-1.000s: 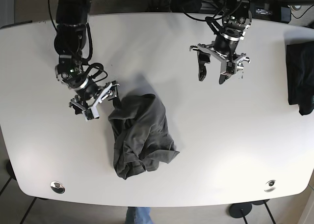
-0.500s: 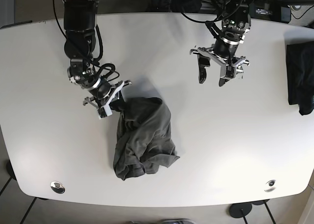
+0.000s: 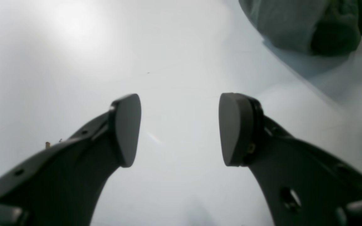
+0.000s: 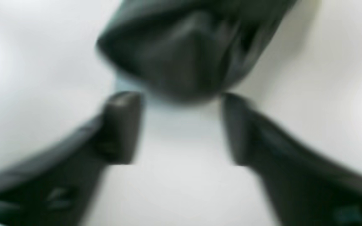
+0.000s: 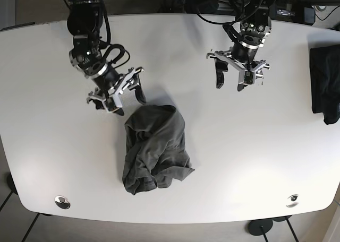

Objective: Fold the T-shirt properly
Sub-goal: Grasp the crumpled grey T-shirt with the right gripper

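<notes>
The dark grey T-shirt (image 5: 154, 146) lies crumpled in a heap on the white table (image 5: 255, 152), left of centre. My right gripper (image 5: 120, 97) hovers just beyond its upper left edge, open and holding nothing. The blurred right wrist view shows the T-shirt (image 4: 187, 53) bunched right in front of the open right gripper (image 4: 181, 125). My left gripper (image 5: 230, 83) is open over bare table at the upper right, well away from the heap. In the left wrist view the left gripper (image 3: 179, 128) is empty, and a corner of the T-shirt (image 3: 306, 25) shows at top right.
A dark folded cloth (image 5: 325, 85) lies at the table's right edge. Two metal fittings (image 5: 62, 201) (image 5: 291, 200) sit near the front edge. Cables and equipment (image 5: 202, 3) crowd the back behind the arms.
My right gripper moved right to the T-shirt's upper left edge, then drew back off it toward the back. The shirt's top bunched slightly rightward. The left arm hardly moved.
</notes>
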